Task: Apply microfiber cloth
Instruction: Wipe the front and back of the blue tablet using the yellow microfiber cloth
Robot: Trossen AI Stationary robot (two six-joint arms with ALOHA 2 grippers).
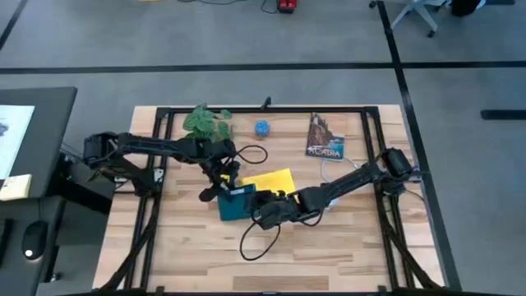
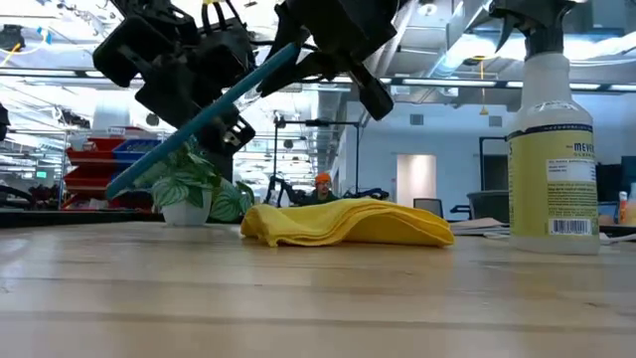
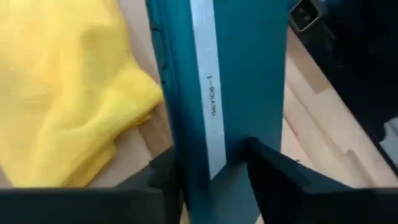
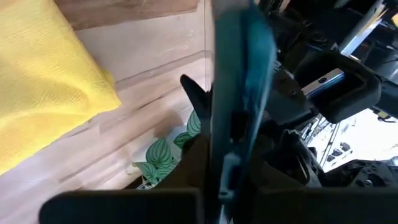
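While lifted clear of the wooden tabletop (image 1: 189,255), a teal-cased tablet (image 1: 237,203) hangs tilted between both arms, one end high and the other low in the low view. Left hand (image 1: 223,187) clamped on one edge of the tablet, its dark fingers (image 3: 273,180) pressed to either side of the case near a pale strip printed "device-1". Right hand (image 1: 261,210) clenched on the opposite edge, dark fingers (image 4: 199,102) to either side of the thin teal edge in its wrist view. Just beside the tablet, toward the far side of the tabletop, the microfiber cloth (image 1: 268,181): bright yellow, lying crumpled in soft folds flat on the wood, touched by neither hand. Seen level across the tabletop, the cloth forms a low mound beneath the raised tablet's higher end, apart from it. Near the left arm, a small potted plant (image 1: 205,122) with striped green leaves. Farther along the far edge, a small blue ball (image 1: 261,128) and a book (image 1: 325,136) lying flat. Close to the low camera, a clear spray bottle (image 2: 551,149) with a printed label, standing upright. Looped across the wood, a white cable (image 1: 259,240).
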